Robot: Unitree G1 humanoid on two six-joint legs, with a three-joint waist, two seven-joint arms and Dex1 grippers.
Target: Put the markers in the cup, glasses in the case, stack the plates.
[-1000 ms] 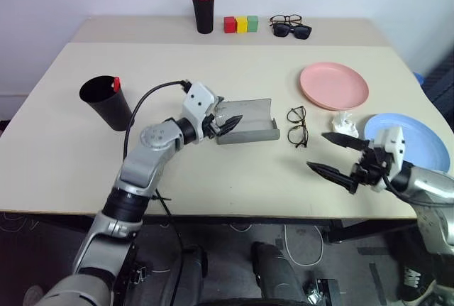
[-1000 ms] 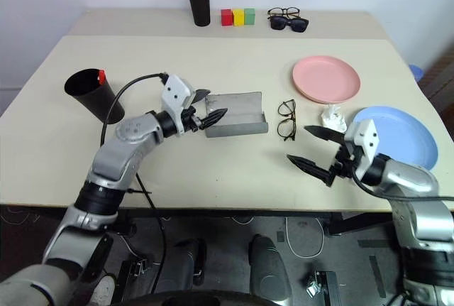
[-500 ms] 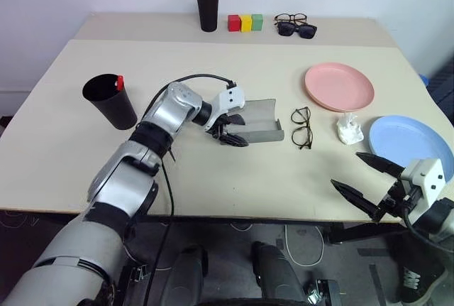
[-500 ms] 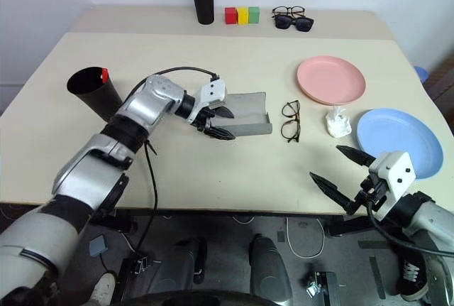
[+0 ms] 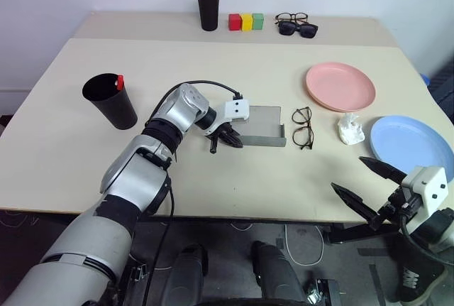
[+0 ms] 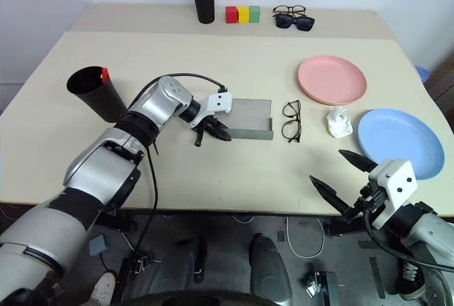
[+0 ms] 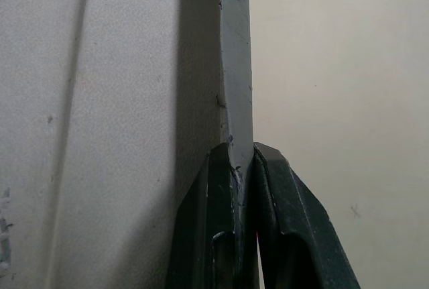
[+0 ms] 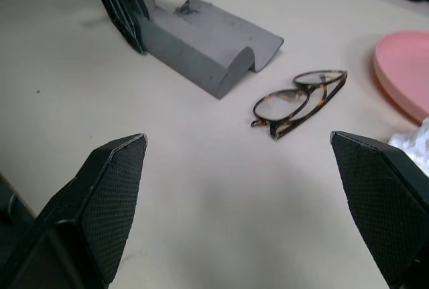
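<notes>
**A:** so what's the left gripper (image 5: 221, 140) doing right now?

**B:** it's pinched on the near left edge of the grey case (image 5: 259, 126). The left wrist view shows the two black fingers (image 7: 285, 228) squeezed tight on the thin wall of the case (image 7: 234, 68), nearly no gap between them. The arm comes in from the left and the fingers point down onto that rim.

**A:** and the case, open or closed?

**B:** open, lying flat near the middle of the table (image 5: 234, 72). The glasses (image 5: 303, 127) sit just to the right of it, folded, not touching it as far as I can see.

**A:** right gripper?

**B:** the right gripper (image 6: 340, 178) hovers over the table near its near right edge, fingers spread wide, nothing in them. In its wrist view you look between the two fingers at the glasses (image 8: 298, 101) and the case (image 8: 208, 44).

**A:** rest of the stuff?

**B:** pink plate (image 5: 340, 86) further back on the right, blue plate (image 5: 415, 146) nearer on the right edge, well apart, not stacked. A crumpled white tissue (image 5: 350, 128) lies between them. The black cup (image 5: 110, 100) stands on the left with a red marker (image 5: 118, 82) poking out of the rim. On the far edge: a black pen pot (image 5: 208, 9), three colored blocks (image 5: 245, 22) and sunglasses (image 5: 296, 26).
</notes>
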